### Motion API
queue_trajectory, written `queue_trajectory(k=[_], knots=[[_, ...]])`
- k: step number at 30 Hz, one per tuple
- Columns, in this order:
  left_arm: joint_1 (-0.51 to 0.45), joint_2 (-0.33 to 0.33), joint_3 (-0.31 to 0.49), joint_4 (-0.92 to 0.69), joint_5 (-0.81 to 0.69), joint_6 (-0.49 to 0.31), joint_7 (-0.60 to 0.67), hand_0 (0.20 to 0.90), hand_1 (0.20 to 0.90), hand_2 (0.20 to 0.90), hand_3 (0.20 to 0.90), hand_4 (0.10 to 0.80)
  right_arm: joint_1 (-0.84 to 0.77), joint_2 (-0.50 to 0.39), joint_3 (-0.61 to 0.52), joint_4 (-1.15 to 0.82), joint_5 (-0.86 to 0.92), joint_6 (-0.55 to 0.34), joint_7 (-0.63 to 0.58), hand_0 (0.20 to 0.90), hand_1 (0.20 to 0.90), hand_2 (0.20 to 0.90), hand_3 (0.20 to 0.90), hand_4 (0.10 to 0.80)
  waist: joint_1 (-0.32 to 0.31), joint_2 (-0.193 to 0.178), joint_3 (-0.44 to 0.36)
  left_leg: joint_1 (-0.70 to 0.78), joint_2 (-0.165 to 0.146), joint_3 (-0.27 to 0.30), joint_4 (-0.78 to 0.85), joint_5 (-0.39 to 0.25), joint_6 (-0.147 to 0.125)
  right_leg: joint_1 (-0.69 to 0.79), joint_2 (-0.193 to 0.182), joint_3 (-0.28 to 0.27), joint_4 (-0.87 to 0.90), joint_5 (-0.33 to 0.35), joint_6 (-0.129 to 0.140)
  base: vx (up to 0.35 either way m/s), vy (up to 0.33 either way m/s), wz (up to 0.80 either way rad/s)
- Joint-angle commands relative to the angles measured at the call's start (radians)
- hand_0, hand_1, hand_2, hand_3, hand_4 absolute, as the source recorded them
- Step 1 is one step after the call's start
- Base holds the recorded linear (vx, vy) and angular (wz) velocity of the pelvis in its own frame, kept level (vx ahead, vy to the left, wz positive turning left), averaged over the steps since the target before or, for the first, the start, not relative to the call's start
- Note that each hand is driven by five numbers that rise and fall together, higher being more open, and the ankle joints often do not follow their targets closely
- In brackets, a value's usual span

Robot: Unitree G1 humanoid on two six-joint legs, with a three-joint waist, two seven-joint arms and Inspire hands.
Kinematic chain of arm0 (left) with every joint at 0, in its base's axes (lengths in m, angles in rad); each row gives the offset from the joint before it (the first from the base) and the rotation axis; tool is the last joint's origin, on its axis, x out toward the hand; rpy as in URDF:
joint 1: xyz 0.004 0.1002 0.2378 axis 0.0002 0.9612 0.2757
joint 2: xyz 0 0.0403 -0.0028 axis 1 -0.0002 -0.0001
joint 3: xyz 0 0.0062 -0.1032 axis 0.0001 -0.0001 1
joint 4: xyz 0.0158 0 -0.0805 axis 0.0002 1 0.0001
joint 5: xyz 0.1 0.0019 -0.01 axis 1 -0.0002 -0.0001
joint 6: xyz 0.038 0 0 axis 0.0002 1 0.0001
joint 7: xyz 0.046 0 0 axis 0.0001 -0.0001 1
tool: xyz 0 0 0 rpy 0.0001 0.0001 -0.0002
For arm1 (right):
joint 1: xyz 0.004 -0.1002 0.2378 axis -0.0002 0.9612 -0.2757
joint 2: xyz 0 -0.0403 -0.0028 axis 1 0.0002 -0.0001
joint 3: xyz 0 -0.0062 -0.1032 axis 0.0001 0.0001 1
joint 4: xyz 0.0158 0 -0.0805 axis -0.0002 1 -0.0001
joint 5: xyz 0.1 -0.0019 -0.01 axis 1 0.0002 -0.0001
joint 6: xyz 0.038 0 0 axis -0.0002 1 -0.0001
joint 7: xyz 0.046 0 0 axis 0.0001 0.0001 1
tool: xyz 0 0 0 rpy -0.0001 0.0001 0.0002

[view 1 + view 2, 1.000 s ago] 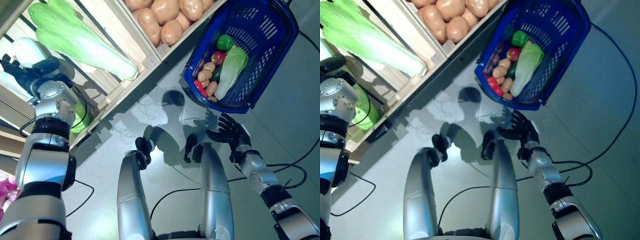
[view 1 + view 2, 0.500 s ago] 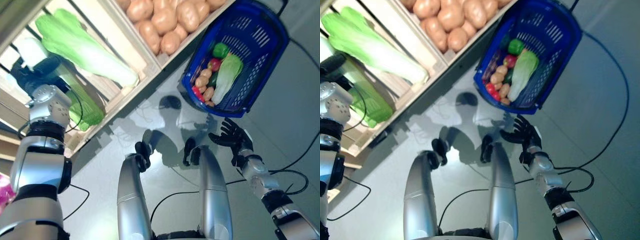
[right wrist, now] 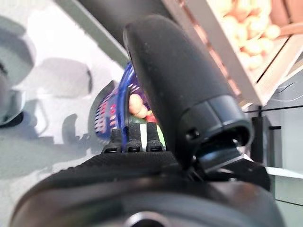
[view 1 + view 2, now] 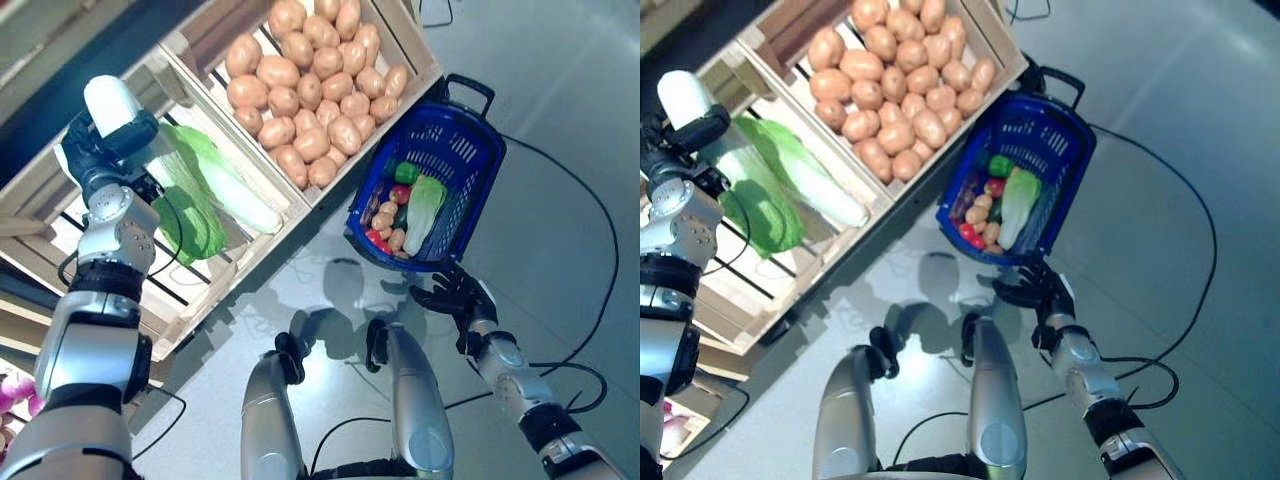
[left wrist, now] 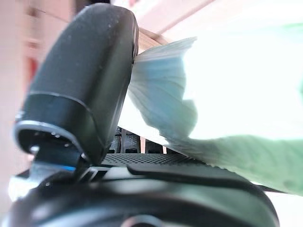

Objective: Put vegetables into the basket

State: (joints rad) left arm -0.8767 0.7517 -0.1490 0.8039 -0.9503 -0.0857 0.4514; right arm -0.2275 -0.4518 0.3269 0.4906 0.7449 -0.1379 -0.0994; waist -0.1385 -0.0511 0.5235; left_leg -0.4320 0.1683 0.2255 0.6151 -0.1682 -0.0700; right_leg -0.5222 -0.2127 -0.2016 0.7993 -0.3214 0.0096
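Observation:
My left hand (image 4: pixel 103 158) is up at the wooden stand, shut on a pale napa cabbage (image 4: pixel 186 207) with a white base and green leaves. Its leaf also shows past my thumb in the left wrist view (image 5: pixel 213 94). The blue plastic basket (image 4: pixel 478 138) stands on the floor by the stand's right end. In it lie a cabbage (image 4: pixel 425 205), a green pepper (image 4: pixel 407 172), a red round vegetable (image 4: pixel 400 193), potatoes (image 4: pixel 385 215) and red peppers (image 4: pixel 375 237). My right hand (image 4: pixel 452 297) is open just off the basket's near rim (image 3: pixel 106 111).
The wooden stand (image 4: pixel 290 215) with its slatted crates runs from the left to the top middle, with its front edge close to the basket. Grey floor lies to the right of the basket and in front of the stand.
The whole picture has shifted as the camera moved, and more of the stand shows. My left hand now holds the cabbage. My right hand stays by the basket's rim.

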Motion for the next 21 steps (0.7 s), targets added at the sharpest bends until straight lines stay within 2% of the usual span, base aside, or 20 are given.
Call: queue_trajectory(k=[1,5,8,11,15,18,21], knots=[[0.042,0.037,0.082,-0.136,0.049,-0.183,-0.046,0.3,0.3,0.3,0.3,0.4,0.017,0.029,-0.048,-0.112,-0.061,-0.138,-0.023,0.9,0.9,0.9,0.9,0.8,0.027,0.055,-0.103,0.137,-0.064,0.046,-0.033,-0.126,0.077,0.17,-0.032,-0.017,-0.147,0.015,0.008,0.052,-0.08,0.04],[0.133,0.014,0.123,-0.217,0.114,-0.234,-0.083,0.3,0.3,0.3,0.3,0.4,0.051,0.062,-0.055,-0.138,-0.05,-0.152,0.007,0.9,0.9,0.9,0.9,0.8,0.045,0.063,-0.142,0.223,-0.086,0.038,-0.113,-0.103,0.08,0.268,-0.034,-0.045,-0.22,0.026,0.014,0.05,-0.082,0.07],[0.296,-0.062,0.173,-0.356,0.203,-0.273,-0.175,0.3,0.3,0.3,0.3,0.4,0.1,0.104,-0.059,-0.166,-0.068,-0.163,0.061,0.9,0.9,0.9,0.9,0.8,0.077,0.078,-0.207,0.339,-0.116,0.016,-0.231,-0.065,0.08,0.414,-0.014,-0.085,-0.363,0.057,0.019,0.15,-0.142,0.1],[0.395,-0.105,0.192,-0.476,0.212,-0.27,-0.266,0.3,0.3,0.3,0.3,0.4,0.122,0.125,-0.058,-0.194,-0.055,-0.144,0.159,0.9,0.9,0.9,0.9,0.8,0.094,0.086,-0.271,0.429,-0.132,0.007,-0.349,-0.026,0.079,0.523,0.013,-0.111,-0.497,0.092,0.024,0.154,-0.108,0.22],[0.452,-0.131,0.182,-0.587,0.246,-0.295,-0.345,0.3,0.3,0.3,0.3,0.4,0.109,0.118,-0.058,-0.246,-0.036,-0.123,0.305,0.9,0.9,0.9,0.9,0.8,0.105,0.086,-0.329,0.499,-0.139,-0.004,-0.458,0.022,0.069,0.6,0.039,-0.126,-0.609,0.135,0.029,0.065,-0.096,0.18],[0.456,-0.15,0.164,-0.625,0.242,-0.304,-0.397,0.3,0.3,0.3,0.3,0.4,0.076,0.107,-0.055,-0.273,-0.038,-0.105,0.36,0.9,0.9,0.9,0.9,0.8,0.111,0.083,-0.363,0.544,-0.142,-0.007,-0.539,0.054,0.06,0.648,0.056,-0.135,-0.693,0.172,0.037,0.037,-0.09,0.17],[0.448,-0.167,0.146,-0.639,0.212,-0.305,-0.471,0.3,0.3,0.3,0.3,0.4,0.043,0.091,-0.049,-0.304,-0.042,-0.052,0.387,0.9,0.9,0.9,0.9,0.8,0.115,0.075,-0.394,0.581,-0.14,-0.004,-0.613,0.08,0.052,0.685,0.071,-0.143,-0.777,0.213,0.047,0.033,-0.096,0.02]])
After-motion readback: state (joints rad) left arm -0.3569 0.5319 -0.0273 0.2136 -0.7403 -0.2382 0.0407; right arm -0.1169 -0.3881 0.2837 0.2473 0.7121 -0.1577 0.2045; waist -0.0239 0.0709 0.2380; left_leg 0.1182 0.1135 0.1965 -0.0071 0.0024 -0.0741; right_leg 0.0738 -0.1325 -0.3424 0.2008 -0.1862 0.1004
